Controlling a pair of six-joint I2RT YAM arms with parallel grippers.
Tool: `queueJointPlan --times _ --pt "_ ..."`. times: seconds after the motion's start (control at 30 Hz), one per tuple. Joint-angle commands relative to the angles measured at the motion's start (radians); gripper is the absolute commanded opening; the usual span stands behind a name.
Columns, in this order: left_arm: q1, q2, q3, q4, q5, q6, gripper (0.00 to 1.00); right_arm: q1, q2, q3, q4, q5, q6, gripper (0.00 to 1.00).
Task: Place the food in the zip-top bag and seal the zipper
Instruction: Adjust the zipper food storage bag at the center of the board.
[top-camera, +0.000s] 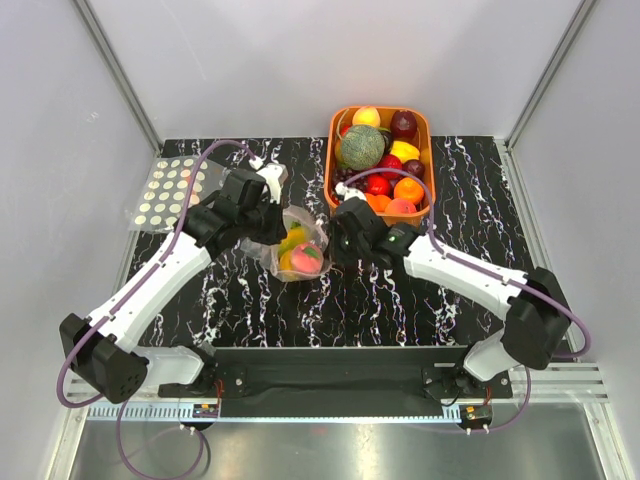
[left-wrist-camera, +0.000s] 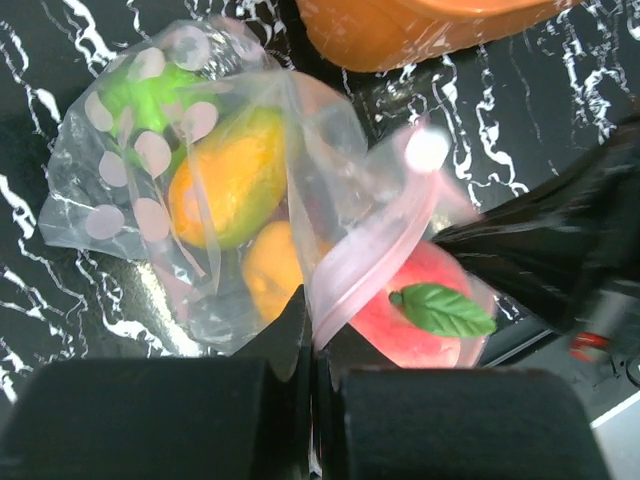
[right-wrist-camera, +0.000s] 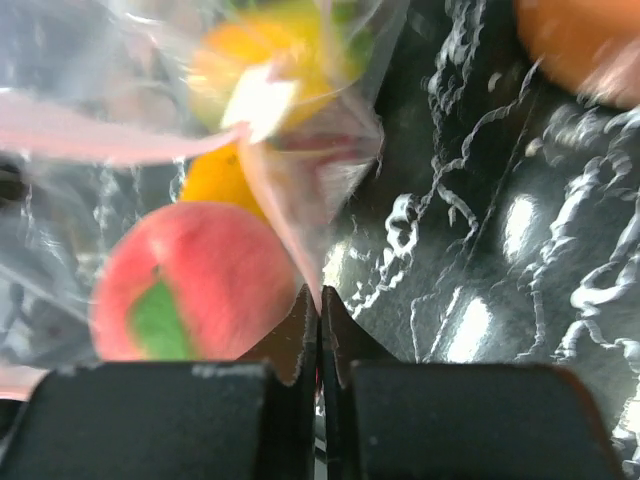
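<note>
The zip-top bag (top-camera: 297, 250) sits mid-table between both arms, clear with pale pink dots (left-wrist-camera: 150, 150). Inside it lie a red peach with a green leaf (left-wrist-camera: 420, 310) (right-wrist-camera: 190, 280), a yellow-orange mango (left-wrist-camera: 225, 175), an orange piece (left-wrist-camera: 270, 265) and something green (left-wrist-camera: 150, 95). My left gripper (left-wrist-camera: 315, 305) (top-camera: 272, 232) is shut on the pink zipper strip (left-wrist-camera: 375, 250) at the bag's mouth. From the right, my right gripper (right-wrist-camera: 320, 300) (top-camera: 335, 240) is shut on the other end of the zipper (right-wrist-camera: 290, 225). The mouth gapes between the two grips.
An orange basket (top-camera: 331, 170) (left-wrist-camera: 420, 30) of assorted fruit stands at the back, just behind the right gripper. A second clear bag with cream dots (top-camera: 170, 195) lies flat at the table's far left. White walls enclose the black marbled table (top-camera: 470, 220).
</note>
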Motion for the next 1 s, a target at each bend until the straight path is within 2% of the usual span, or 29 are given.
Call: queueJointPlan --times 0.0,0.07,0.23,0.4,0.47,0.57,0.7,0.8,0.83,0.97 --pt "0.005 0.011 0.090 -0.045 -0.049 0.009 0.00 0.030 -0.036 0.181 -0.101 0.150 -0.057 0.00" --pt "0.005 0.012 0.112 -0.077 -0.074 0.009 0.00 0.053 -0.039 0.284 -0.189 0.184 -0.095 0.00" --pt "0.006 0.002 0.149 -0.172 -0.186 0.009 0.00 0.106 -0.063 0.407 -0.235 0.229 -0.129 0.00" --pt "0.006 -0.006 0.265 -0.296 -0.280 0.015 0.00 0.112 -0.042 0.358 -0.193 0.230 -0.140 0.00" --pt "0.006 0.015 0.351 -0.335 -0.252 0.025 0.00 0.110 -0.027 0.335 -0.178 0.224 -0.132 0.00" --pt "0.005 0.014 0.370 -0.355 -0.136 0.039 0.01 0.110 -0.019 0.291 -0.138 0.203 -0.126 0.00" --pt "0.005 0.000 0.150 -0.239 -0.096 0.033 0.00 0.110 -0.047 0.303 -0.152 0.197 -0.119 0.00" --pt "0.005 0.028 0.120 -0.223 -0.007 0.018 0.00 0.110 -0.071 0.335 -0.160 0.181 -0.125 0.00" --pt "0.003 0.017 0.141 -0.219 0.033 0.013 0.00 0.110 -0.074 0.358 -0.167 0.174 -0.135 0.00" --pt "0.003 -0.018 0.305 -0.260 -0.074 0.025 0.00 0.110 -0.050 0.364 -0.155 0.167 -0.152 0.00"
